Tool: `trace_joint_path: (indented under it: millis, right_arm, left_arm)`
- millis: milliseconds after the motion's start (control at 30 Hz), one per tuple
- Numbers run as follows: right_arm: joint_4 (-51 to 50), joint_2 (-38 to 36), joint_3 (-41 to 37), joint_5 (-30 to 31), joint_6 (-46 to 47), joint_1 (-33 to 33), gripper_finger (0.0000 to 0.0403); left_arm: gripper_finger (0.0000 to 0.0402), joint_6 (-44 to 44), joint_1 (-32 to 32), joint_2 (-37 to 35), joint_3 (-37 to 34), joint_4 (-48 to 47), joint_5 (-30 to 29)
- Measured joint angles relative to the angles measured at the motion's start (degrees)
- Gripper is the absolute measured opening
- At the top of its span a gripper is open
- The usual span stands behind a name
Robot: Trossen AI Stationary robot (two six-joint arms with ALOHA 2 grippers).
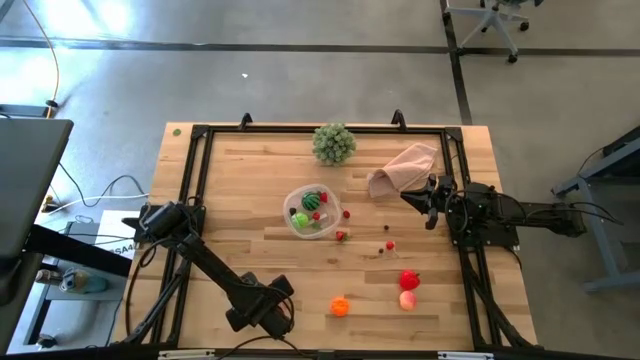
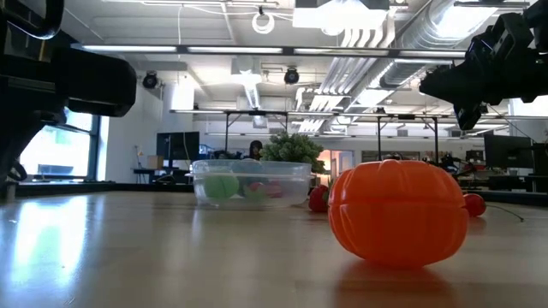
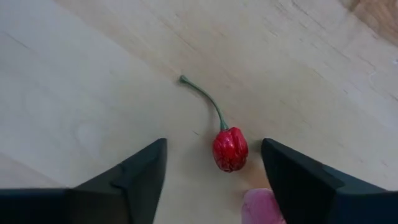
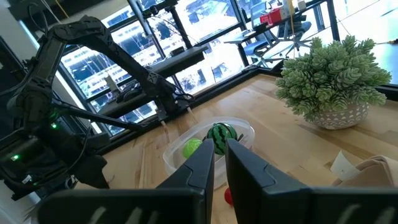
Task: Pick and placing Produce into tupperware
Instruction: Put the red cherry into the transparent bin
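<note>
My left gripper (image 1: 262,308) points down near the table's near edge, open. In the left wrist view its fingers (image 3: 214,149) stand on either side of a small red berry (image 3: 230,149), which lies on the wood by its side, green stem pointing away. The clear tupperware (image 1: 292,222) at the table's middle holds a light green piece (image 1: 300,219) and a striped dark green one (image 1: 312,200). An orange piece (image 1: 340,306), a red piece (image 1: 409,280) and a pink piece (image 1: 407,299) lie on the table. My right gripper (image 1: 408,196) waits shut at the right, above the table.
A leafy green ball (image 1: 333,142) and a pinkish-beige cloth (image 1: 405,168) sit at the far side. Tiny red berries (image 1: 341,236) lie scattered right of the tupperware. A black frame (image 1: 196,170) borders the table. A pink rounded thing (image 3: 261,208) shows by my left fingers.
</note>
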Motion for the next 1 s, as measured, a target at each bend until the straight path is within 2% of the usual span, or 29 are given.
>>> trace_joint_path:
  millis: [267,667,800,1000]
  right_arm:
    - [0.0,0.0,0.0,0.0,0.0,0.0,0.0030]
    - [0.0,0.0,0.0,0.0,0.0,0.0,0.0030]
    - [0.0,0.0,0.0,0.0,0.0,0.0,0.0030]
    - [0.0,0.0,0.0,0.0,0.0,0.0,0.0030]
  left_arm:
    - [0.0154,1.3,0.0,0.0,0.0,-0.4,-0.5]
    - [0.0064,4.4,0.0,0.0,0.0,-0.2,-1.1]
    - [0.0047,5.8,0.0,0.0,0.0,-0.2,-1.2]
    - [0.0046,5.9,0.0,0.0,0.0,-0.2,-1.2]
